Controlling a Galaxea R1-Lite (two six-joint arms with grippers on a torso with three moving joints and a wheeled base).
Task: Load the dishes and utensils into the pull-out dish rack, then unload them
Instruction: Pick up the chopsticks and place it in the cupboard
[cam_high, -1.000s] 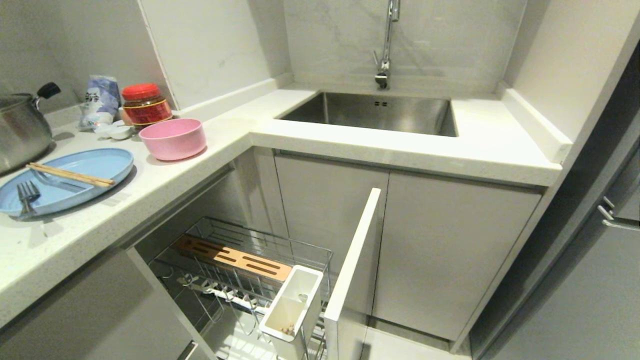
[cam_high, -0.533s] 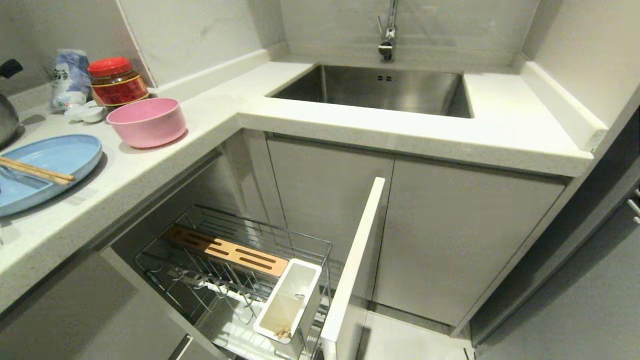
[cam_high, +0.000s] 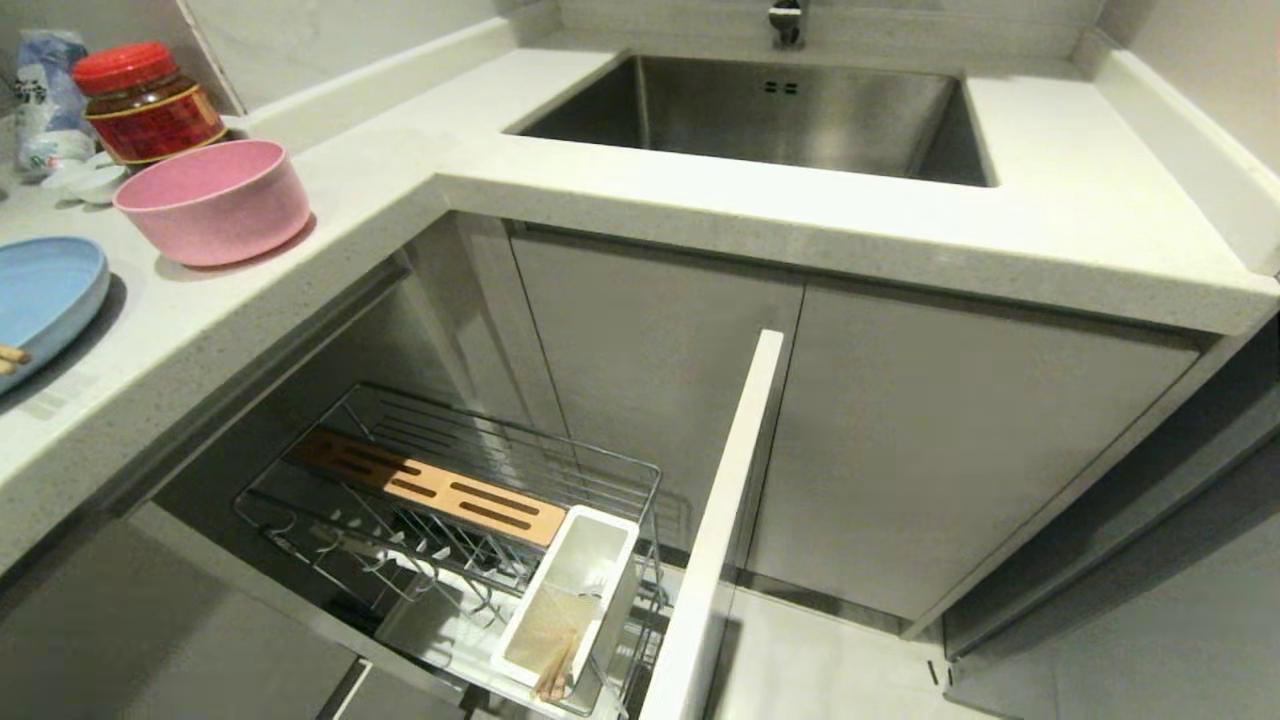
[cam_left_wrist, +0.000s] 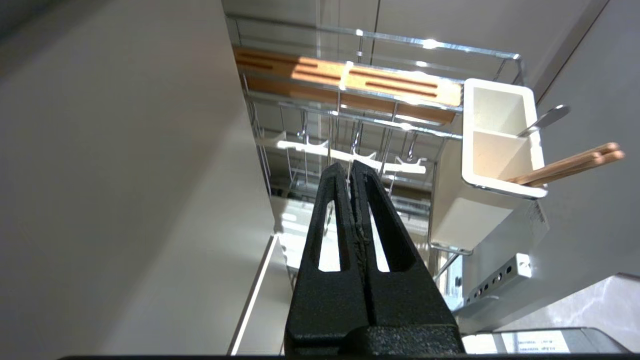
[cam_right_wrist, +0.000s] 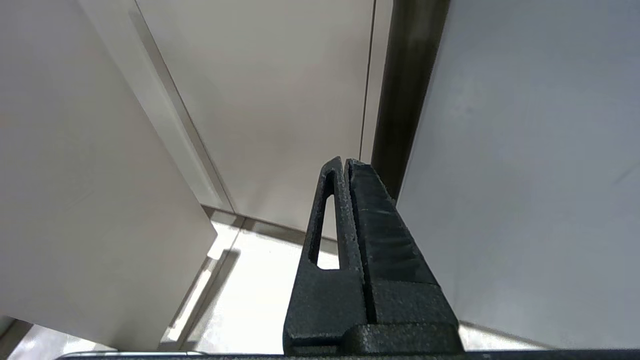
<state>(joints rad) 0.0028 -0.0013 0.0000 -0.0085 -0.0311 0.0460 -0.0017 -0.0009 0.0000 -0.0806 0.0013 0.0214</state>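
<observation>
Beside the pink bowl (cam_high: 212, 200) stands a red-lidded jar (cam_high: 145, 100); both claws hang clenched, empty, near cabinet fronts.

Entry, change of view only: our head camera has tipped downward. The sink (cam_high: 770, 115) and pink bowl (cam_high: 212, 200) now sit higher in our head view; the blue plate (cam_high: 45, 295) is cut by the left edge; the pot and fork have left it. More of the pull-out dish rack (cam_high: 450, 520) and floor (cam_high: 830, 660) shows. Nothing itself moved.

The blue plate (cam_high: 45, 290) and chopsticks (cam_high: 12, 356) on it are cut off at the head view's left edge.
</observation>
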